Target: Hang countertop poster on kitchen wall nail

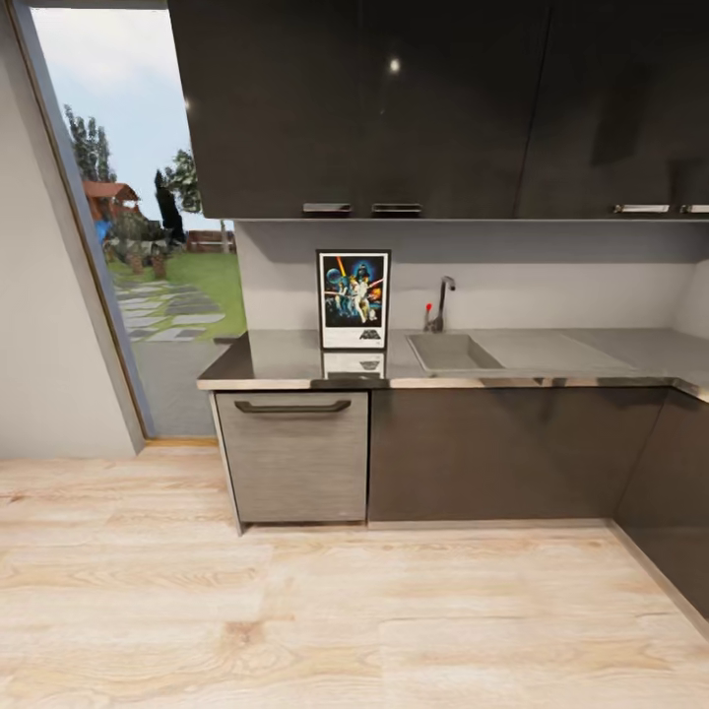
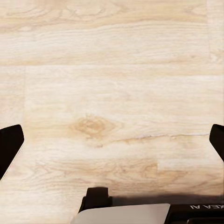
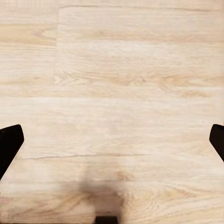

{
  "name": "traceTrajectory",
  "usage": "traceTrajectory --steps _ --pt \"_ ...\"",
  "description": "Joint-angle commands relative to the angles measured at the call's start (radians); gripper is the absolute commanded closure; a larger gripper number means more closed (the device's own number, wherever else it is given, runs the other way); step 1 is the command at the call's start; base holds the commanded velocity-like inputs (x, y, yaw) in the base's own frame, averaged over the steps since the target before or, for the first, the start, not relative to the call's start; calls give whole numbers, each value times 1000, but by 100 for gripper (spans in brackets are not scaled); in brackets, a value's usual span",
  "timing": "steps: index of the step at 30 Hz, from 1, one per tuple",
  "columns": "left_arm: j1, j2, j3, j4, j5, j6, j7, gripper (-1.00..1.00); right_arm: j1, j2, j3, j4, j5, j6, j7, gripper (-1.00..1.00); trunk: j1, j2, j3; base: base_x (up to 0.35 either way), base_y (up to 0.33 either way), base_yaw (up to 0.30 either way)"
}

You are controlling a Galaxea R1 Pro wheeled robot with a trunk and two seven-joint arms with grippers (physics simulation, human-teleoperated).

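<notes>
Head view: the poster [image 1: 354, 298] stands upright at frame centre on the kitchen countertop [image 1: 286, 362], against the wall, left of the sink [image 1: 451, 352]. Wrist views: left gripper [image 2: 112, 140] and right gripper [image 3: 112, 140], fingers spread wide and empty, face wood floor [image 2: 116, 84].

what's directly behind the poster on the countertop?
The poster stands upright on the kitchen countertop, against the plain light-grey backsplash wall under the dark upper cabinets. The strip of wall it covers is hidden. Its reflection shows on the worktop in front.
</notes>
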Motion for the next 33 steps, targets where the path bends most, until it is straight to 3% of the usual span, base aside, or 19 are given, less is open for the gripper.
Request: traceTrajectory --steps 1,8,10,14,16,17,19,24,27,28,32,33 --pt "0 0 1 -1 0 -2 0 -100 0 0 1 0 1 -3 0 -100 1 0 -1 265 63 4" --pt "0 0 1 -1 0 -3 0 -100 0 3 -1 -7 -1 -5 1 -100 1 0 -1 78 17 1" --pt "0 0 1 -1 0 -3 0 -100 -2 11 0 -50 -1 -8 1 -100 1 0 -1 7 2 0" --pt "0 0 1 -2 1 -3 0 -100 -3 24 3 -259 -2 -4 12 -100 1 0 -1 22 1 0" --pt "0 0 1 -2 1 -3 0 -100 -3 25 3 -311 -2 -2 28 -100 1 0 -1 57 0 0" --pt "0 0 1 -2 0 -3 0 -100 -5 23 2 -382 -2 15 65 -100 1 0 -1 71 0 0" --pt "0 0 1 -2 0 -3 0 -100 -6 20 1 -432 -2 43 99 -100 1 0 -1 64 0 0" --pt "0 0 2 -2 0 -3 0 -100 -17 13 -2 -647 -3 225 239 -100 1 0 -1 25 0 0" --pt "0 0 2 -2 0 -3 0 -100 -31 10 -3 -746 -3 315 285 -100 1 0 -1 8 0 0" --pt "0 0 2 -2 0 -3 0 -100 -48 4 -3 -802 -5 371 317 -100 1 0 -1 4 0 0" --pt "0 1 3 -2 0 -3 0 -100 -106 -9 -5 -875 -8 469 398 -100 1 0 -1 2 0 0" --pt "0 1 3 -2 0 -3 0 -100 -151 -14 -7 -894 -8 518 448 -100 1 0 -1 1 0 0"
